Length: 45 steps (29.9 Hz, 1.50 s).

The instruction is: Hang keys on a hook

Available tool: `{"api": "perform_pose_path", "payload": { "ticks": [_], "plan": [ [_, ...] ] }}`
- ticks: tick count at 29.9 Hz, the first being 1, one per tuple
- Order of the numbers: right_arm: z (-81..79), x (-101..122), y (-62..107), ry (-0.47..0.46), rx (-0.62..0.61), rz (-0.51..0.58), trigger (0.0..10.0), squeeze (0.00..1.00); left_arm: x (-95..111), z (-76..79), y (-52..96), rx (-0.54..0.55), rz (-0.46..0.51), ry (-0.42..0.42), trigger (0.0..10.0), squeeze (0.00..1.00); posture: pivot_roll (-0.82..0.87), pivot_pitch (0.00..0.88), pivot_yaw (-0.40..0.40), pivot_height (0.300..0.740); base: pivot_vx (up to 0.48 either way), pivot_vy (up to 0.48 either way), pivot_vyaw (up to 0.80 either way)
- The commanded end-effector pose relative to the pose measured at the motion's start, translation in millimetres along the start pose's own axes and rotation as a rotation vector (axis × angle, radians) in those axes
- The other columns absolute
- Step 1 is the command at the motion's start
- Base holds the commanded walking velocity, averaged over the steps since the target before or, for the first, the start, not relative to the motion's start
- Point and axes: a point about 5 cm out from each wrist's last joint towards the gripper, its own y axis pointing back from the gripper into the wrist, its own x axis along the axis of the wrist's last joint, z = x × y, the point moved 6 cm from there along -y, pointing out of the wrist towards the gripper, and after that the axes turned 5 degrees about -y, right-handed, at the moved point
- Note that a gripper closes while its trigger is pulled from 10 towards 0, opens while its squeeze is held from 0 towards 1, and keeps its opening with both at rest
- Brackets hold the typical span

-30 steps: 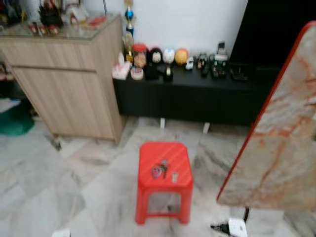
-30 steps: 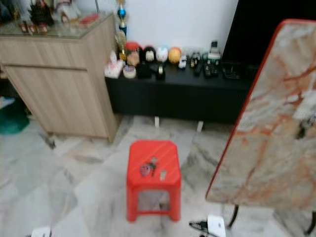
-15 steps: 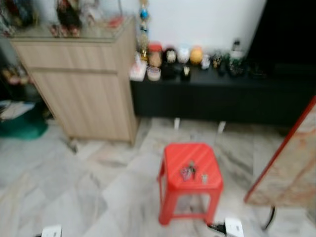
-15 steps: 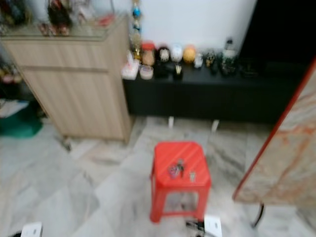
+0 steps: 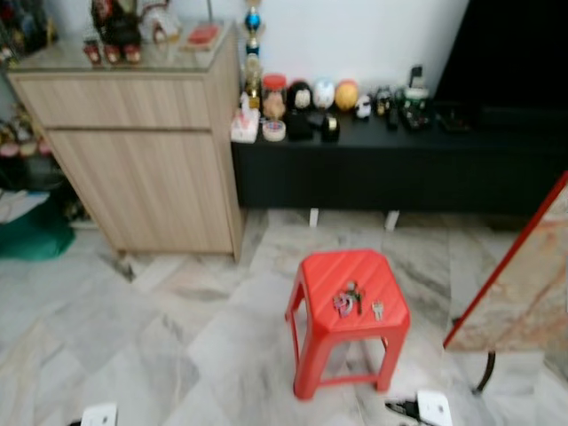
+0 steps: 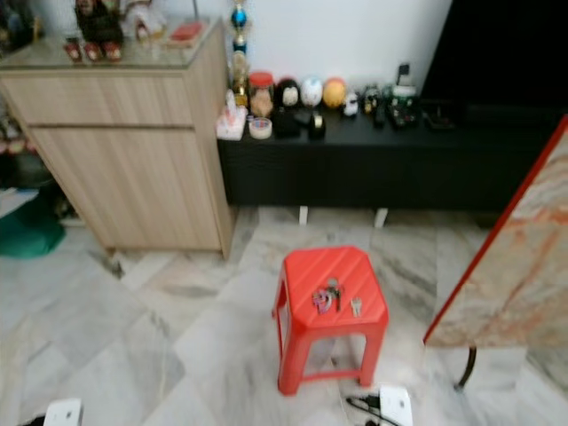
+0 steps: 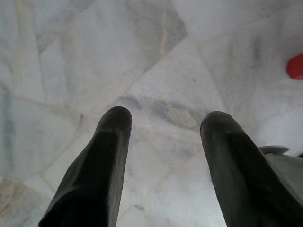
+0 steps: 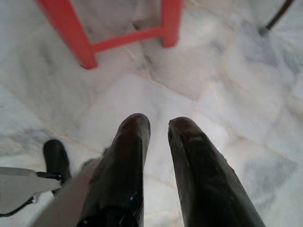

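The keys [image 5: 347,301] lay in a small bunch on the seat of the red plastic stool [image 5: 350,319], with 1 loose key [image 5: 377,310] just beside them, both within easy reach from above. The stool stood on the marble floor [image 5: 160,328], in front of the black low cabinet [image 5: 399,169] and near the wooden cupboard [image 5: 142,160]. No hook could be made out. The left claw [image 7: 163,142] hung spread and empty over bare floor beside the stool; the right claw [image 8: 158,142], fingers slightly parted and empty, hung near the stool's legs, apparently idle during the approach.
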Motion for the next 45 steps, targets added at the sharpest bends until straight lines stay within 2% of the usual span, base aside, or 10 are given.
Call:
{"api": "perform_pose_path", "payload": {
  "ticks": [1, 7, 14, 17, 19, 20, 21, 31, 39, 45],
  "plan": [
    [1.6, 3, -0.2, -0.011, -0.004, 0.009, 10.0, 0.0, -2, 4.8, -0.7, 0.002, -0.009, 0.008, 10.0, 0.0, 0.03, 0.0, 0.008, 0.74, 0.0, 0.0, 0.0],
    [3.0, 6, -0.2, 0.001, 0.002, 0.012, 10.0, 0.0, 6, 16.5, -3.2, -0.011, 0.008, 0.01, 10.0, 0.0, 0.02, 0.0, 0.001, 0.74, 0.087, 0.0, 0.0],
    [1.9, 9, -0.4, 0.038, 0.013, 0.015, 10.0, 0.0, 7, 13.8, -2.9, -0.01, 0.015, 0.014, 10.0, 0.0, 0.03, 0.0, 0.0, 0.74, 0.272, 0.0, 0.0],
    [0.5, 9, -0.8, 0.022, 0.01, 0.018, 10.0, 0.0, 7, 13.7, -2.9, -0.009, 0.016, 0.01, 10.0, 0.0, 0.02, 0.0, 0.001, 0.74, 0.28, 0.0, 0.0],
    [-0.4, 10, -1.0, 0.003, 0.007, 0.02, 10.0, 0.0, 7, 10.7, -2.6, -0.007, 0.016, 0.009, 10.0, 0.0, 0.02, 0.0, 0.002, 0.74, 0.281, 0.0, 0.0],
    [-1.3, 10, -1.1, 0.0, 0.008, 0.021, 10.0, 0.0, 8, 0.7, -1.7, 0.001, 0.016, 0.015, 10.0, 0.0, 0.02, 0.0, 0.003, 0.74, 0.277, 0.0, 0.0],
    [-3.8, 10, -1.4, 0.004, 0.013, 0.021, 10.0, 0.0, 9, -17.0, 0.3, 0.014, 0.015, 0.024, 10.0, 0.0, 0.02, 0.0, 0.003, 0.74, 0.281, 0.0, 0.0],
    [-10.1, 8, -2.0, 0.019, 0.021, 0.013, 10.0, 0.0, 12, -29.2, 1.6, 0.031, 0.01, 0.025, 10.0, 0.0, 0.02, 0.0, 0.002, 0.74, 0.28, 0.0, 0.0],
    [-21.9, 10, -3.4, 0.018, 0.03, 0.021, 10.0, 0.0, 16, -19.9, -0.5, 0.013, 0.026, 0.017, 10.0, 0.0, 0.02, 0.0, -0.002, 0.74, 0.281, 0.0, 0.0],
    [-19.8, 12, -3.2, -0.001, 0.022, 0.036, 10.0, 0.0, 19, -13.7, -1.6, 0.003, 0.036, 0.013, 10.0, 0.0, 0.02, 0.0, -0.002, 0.74, 0.28, 0.0, 0.0]
  ]
}}
